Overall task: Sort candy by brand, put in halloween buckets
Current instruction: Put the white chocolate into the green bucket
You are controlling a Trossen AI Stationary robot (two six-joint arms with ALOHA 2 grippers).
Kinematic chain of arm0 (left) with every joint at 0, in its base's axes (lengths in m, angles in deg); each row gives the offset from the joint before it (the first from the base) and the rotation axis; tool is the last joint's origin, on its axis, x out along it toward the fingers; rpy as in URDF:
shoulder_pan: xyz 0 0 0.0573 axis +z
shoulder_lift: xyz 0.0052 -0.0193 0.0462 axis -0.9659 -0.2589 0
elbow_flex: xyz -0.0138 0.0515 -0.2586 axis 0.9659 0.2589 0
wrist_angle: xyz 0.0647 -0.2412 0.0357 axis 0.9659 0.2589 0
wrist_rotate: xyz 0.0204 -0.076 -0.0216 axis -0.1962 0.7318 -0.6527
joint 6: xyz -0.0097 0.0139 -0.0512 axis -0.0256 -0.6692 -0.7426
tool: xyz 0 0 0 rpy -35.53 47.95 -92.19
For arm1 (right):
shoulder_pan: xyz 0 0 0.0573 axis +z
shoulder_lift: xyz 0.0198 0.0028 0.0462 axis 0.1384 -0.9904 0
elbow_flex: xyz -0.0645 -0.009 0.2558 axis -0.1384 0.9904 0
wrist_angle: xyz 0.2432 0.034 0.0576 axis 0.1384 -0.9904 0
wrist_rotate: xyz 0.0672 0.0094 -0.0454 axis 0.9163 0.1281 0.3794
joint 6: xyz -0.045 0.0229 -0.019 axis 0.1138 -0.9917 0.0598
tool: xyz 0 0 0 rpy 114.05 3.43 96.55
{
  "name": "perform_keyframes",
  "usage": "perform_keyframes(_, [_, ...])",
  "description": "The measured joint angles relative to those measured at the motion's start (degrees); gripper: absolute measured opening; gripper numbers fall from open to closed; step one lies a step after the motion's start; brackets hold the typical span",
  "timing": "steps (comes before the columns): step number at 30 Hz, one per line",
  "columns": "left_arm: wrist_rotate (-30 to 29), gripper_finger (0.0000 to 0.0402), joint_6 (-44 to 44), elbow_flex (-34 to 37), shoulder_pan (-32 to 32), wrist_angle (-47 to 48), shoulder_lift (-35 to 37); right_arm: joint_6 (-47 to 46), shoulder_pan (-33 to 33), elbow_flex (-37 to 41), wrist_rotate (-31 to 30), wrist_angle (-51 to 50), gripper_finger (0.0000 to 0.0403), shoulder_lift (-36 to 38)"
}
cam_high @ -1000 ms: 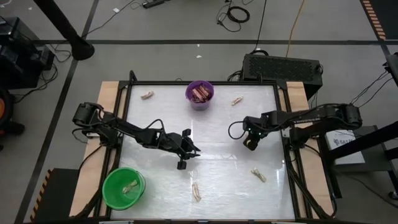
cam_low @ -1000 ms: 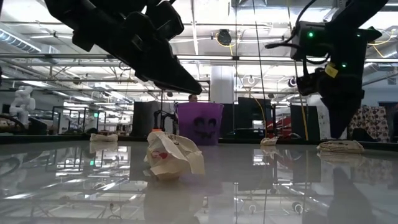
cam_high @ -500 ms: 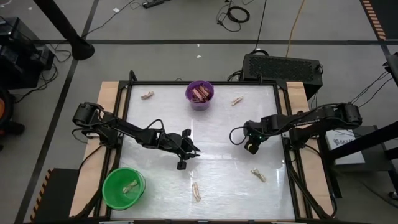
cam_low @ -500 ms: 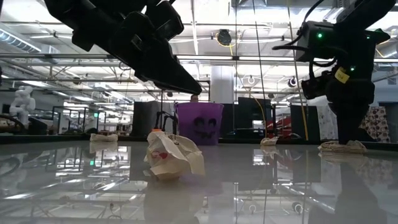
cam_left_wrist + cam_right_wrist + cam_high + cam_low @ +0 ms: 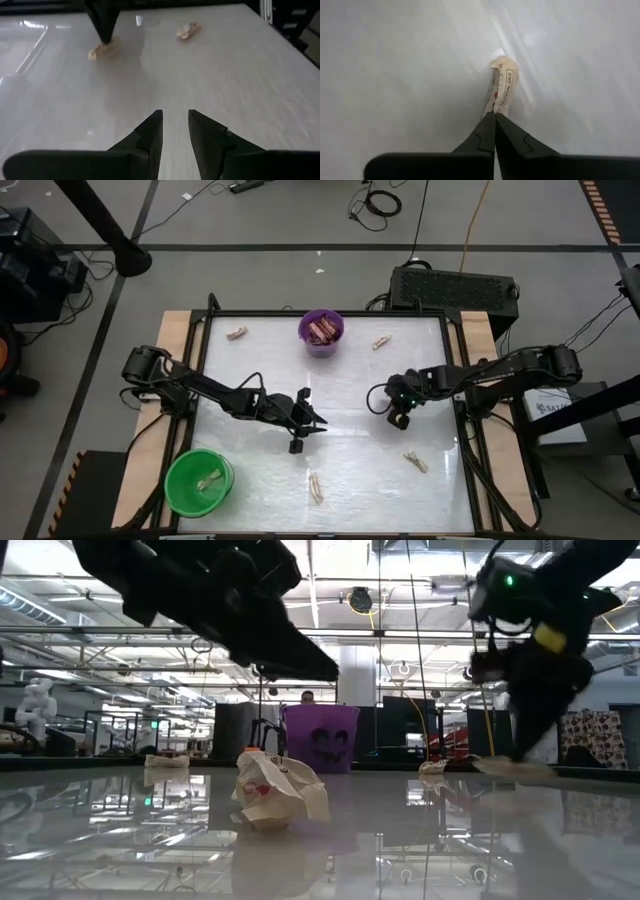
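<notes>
Cream-wrapped candy [image 5: 501, 90] pinched between closed right gripper [image 5: 494, 116] fingers.

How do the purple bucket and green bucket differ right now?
The purple bucket is smaller, at the table's far edge, holding dark maroon bars. The green bucket is larger, at the near left corner, holding one cream-wrapped candy. Both are round and upright.

My right gripper [image 5: 494, 116]: I am reaching it in over the table's right half, tip down, fingers pressed together on a pale wrapper's end. My left gripper [image 5: 175, 125]: I am holding it mid-table, fingers slightly parted, gripping nothing.
</notes>
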Motion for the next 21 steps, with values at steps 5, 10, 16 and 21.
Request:
perform_keyframes(5, [0.64,0.01,2.85,0.01,-0.2,-9.46,-4.71,5.2,3.6,0.0,5.44,17.34,0.0001,0.0])
perform_keyframes(10, [0.6,0.01,7.14,0.06,-0.24,-17.54,-7.9,8.78,8.45,0.0,6.48,31.03,0.0,-0.13])
perform_keyframes(16, [-0.6,0.01,19.8,-0.29,-2.35,-20.34,-8.53,12.96,12.36,0.0,4.7,39.06,0.0,-2.36])
perform_keyframes(21, [-3.71,0.0117,25.63,-1.98,-4.5,-20.21,-8.53,13.69,13.65,0.0,2.49,41.13,0.0,-5.15])
